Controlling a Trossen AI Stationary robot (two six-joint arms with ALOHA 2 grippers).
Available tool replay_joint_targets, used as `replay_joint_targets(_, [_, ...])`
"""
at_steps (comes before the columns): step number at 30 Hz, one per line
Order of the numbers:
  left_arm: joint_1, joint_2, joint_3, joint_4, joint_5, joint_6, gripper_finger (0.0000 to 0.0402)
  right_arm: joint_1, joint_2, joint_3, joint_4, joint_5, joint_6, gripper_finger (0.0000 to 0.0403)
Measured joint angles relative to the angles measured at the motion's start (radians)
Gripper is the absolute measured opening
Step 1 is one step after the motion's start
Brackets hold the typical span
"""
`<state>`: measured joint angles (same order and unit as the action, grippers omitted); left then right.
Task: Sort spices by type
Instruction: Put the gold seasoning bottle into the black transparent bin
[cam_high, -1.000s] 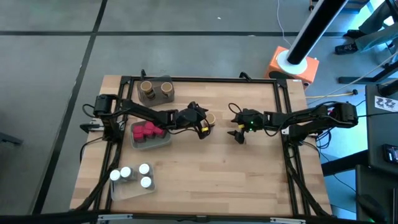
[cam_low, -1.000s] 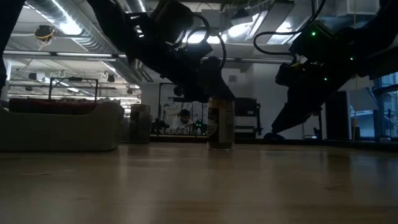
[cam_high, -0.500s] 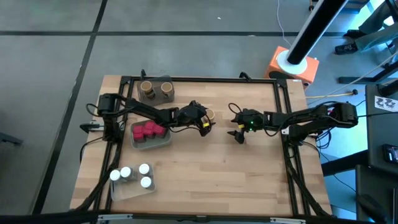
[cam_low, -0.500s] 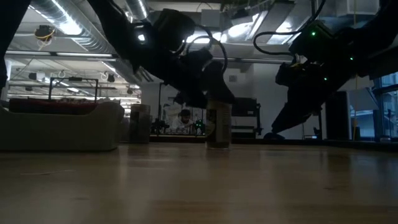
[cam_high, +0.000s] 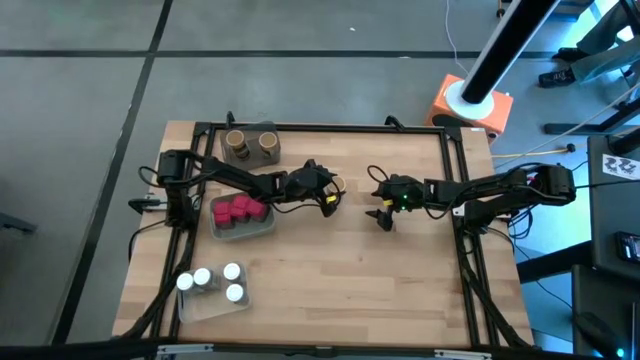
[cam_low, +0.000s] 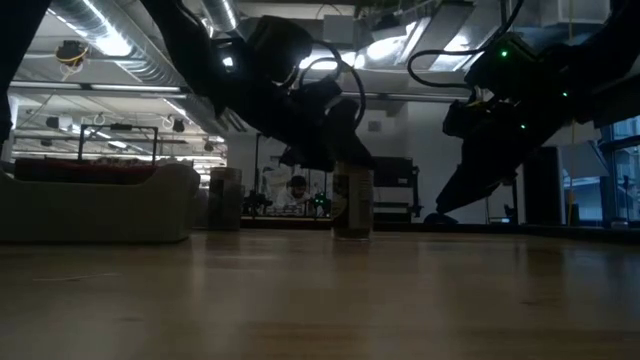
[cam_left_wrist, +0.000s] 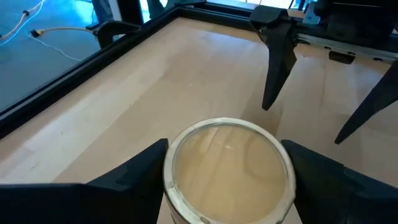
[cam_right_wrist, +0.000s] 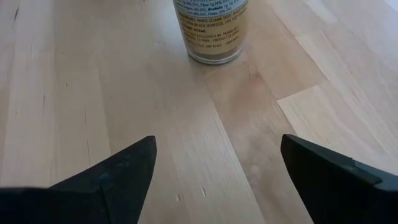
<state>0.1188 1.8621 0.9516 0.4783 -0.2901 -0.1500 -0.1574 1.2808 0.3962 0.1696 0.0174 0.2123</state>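
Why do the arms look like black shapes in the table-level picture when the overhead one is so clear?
Low view: bright ceiling lights behind leave the left gripper, right gripper and jar backlit, nearly silhouettes. High view: even light, faint shadows on the table. Left wrist view: jar lid sharp, the near fingers soft.

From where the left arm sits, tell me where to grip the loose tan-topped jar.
Grip the tan-topped jar around its round side wall just under the lid, coming from above: it stands upright, and the left end effector already straddles it, fingers either side.
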Motion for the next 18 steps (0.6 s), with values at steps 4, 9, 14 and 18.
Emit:
replay_joint_targets(4, [-0.005, -0.012, 0.0, -0.01, 0.001, 0.0, 0.026, 0.0, 0.0, 0.0, 0.0, 0.0, 0.0, 0.0344])
replay_joint_targets(9, [-0.021, -0.088, -0.001, -0.081, -0.034, 0.001, 0.026, 0.0, 0.0, 0.0, 0.001, 0.0, 0.0, 0.0344])
replay_joint_targets(14, [-0.046, -0.231, -0.001, -0.225, -0.162, 0.006, 0.026, 0.0, 0.0, 0.0, -0.001, 0.001, 0.0, 0.0344])
replay_joint_targets(18, [-0.064, -0.366, 0.0, -0.383, -0.314, 0.003, 0.026, 0.0, 0.0, 0.0, -0.002, 0.001, 0.0, 0.0344])
